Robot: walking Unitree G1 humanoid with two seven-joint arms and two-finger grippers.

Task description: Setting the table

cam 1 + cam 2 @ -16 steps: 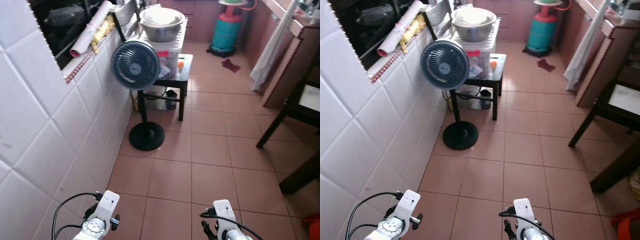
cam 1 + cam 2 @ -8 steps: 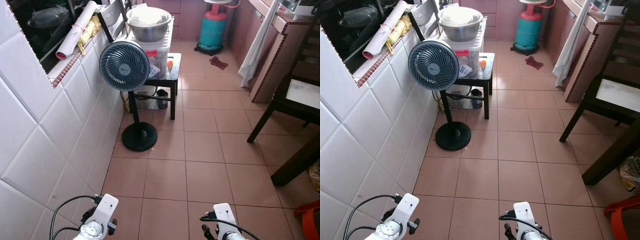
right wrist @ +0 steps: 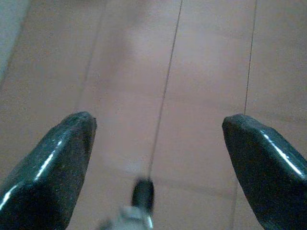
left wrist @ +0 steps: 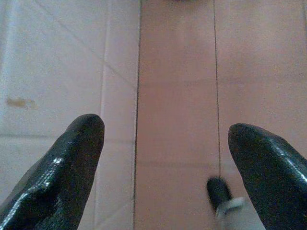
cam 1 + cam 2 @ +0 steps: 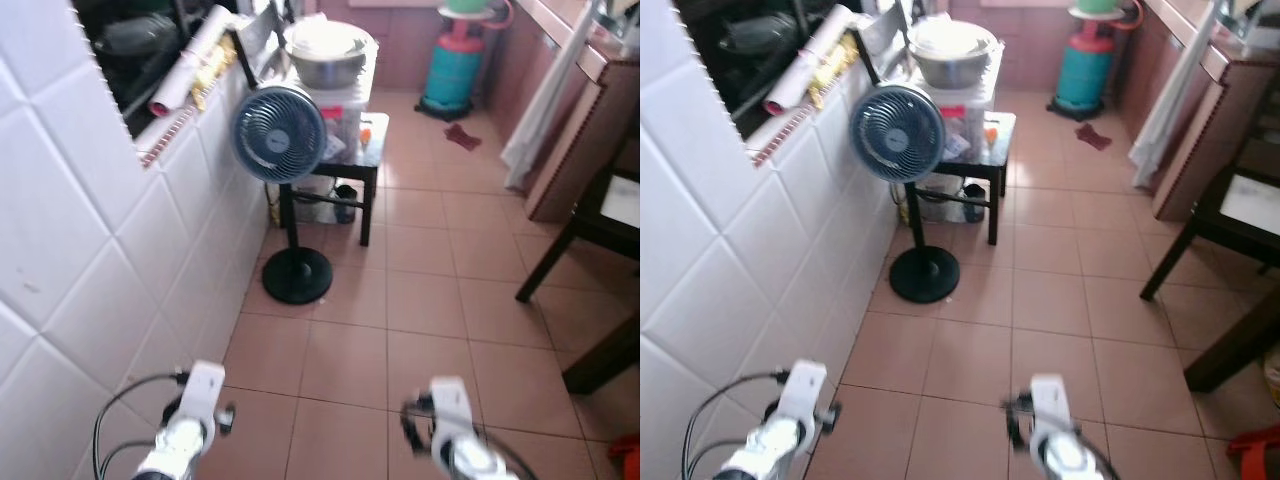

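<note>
Two grippers hang well above the floor, both with fingers spread wide and nothing between them. The left gripper points down at the seam where the white tiled wall meets the terracotta floor; the right gripper looks onto floor tiles alone.

Ahead of the left arm, a black pedestal fan stands close to the wall, its round base on the floor. Just behind it is a small dark bench carrying a clear plastic box with a big metal bowl on top. That bowl, the nearest tableware in view, sits well apart from both grippers, forward and slightly to the left. Farther back stands a teal gas cylinder. To the right, dark table legs and a hanging white cloth are visible.
</note>
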